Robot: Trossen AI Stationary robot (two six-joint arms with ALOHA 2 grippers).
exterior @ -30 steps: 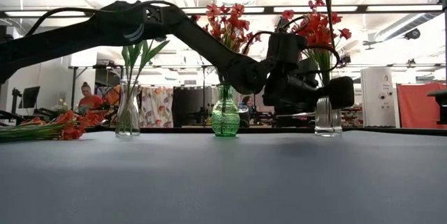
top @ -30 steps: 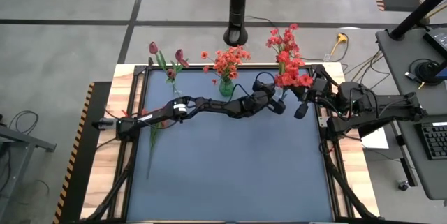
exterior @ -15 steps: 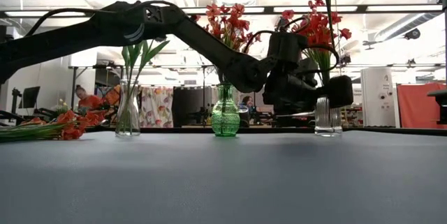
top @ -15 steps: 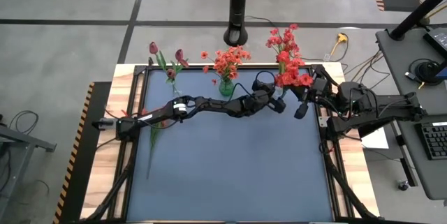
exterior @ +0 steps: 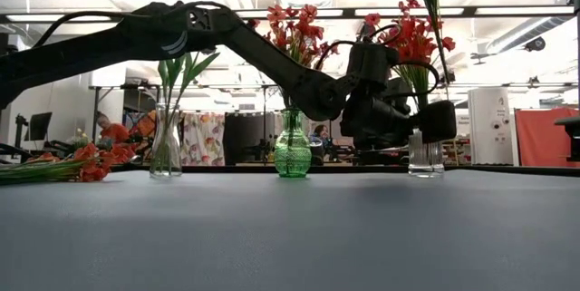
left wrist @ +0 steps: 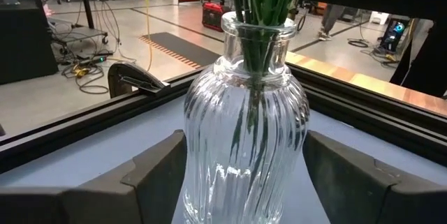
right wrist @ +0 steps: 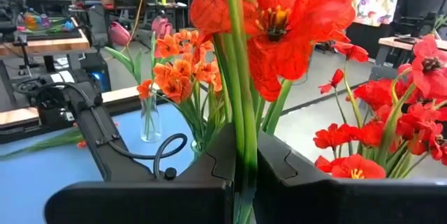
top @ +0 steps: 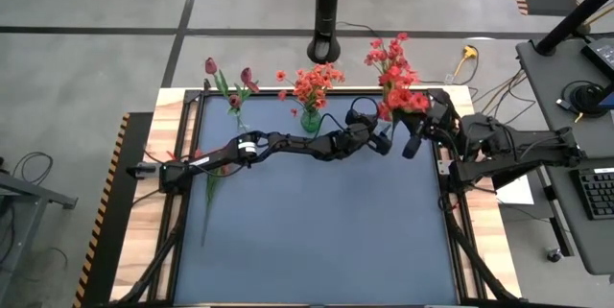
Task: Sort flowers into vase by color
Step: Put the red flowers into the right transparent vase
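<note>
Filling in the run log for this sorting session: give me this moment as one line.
left gripper: fingers either side of clear ribbed vase | right gripper: shut on red flower stem | stem above vase, not yet in

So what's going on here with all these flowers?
Two robot arms are sorting flowers into vases. The right gripper is shut on a red flower, holding it above the clear vase. The left gripper has its fingers on either side of that vase. More flowers lie at the table's left edge.

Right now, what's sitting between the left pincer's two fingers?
In the left wrist view, the clear ribbed vase with green stems stands between the left pincer's fingers; whether they touch the glass is unclear.
</note>
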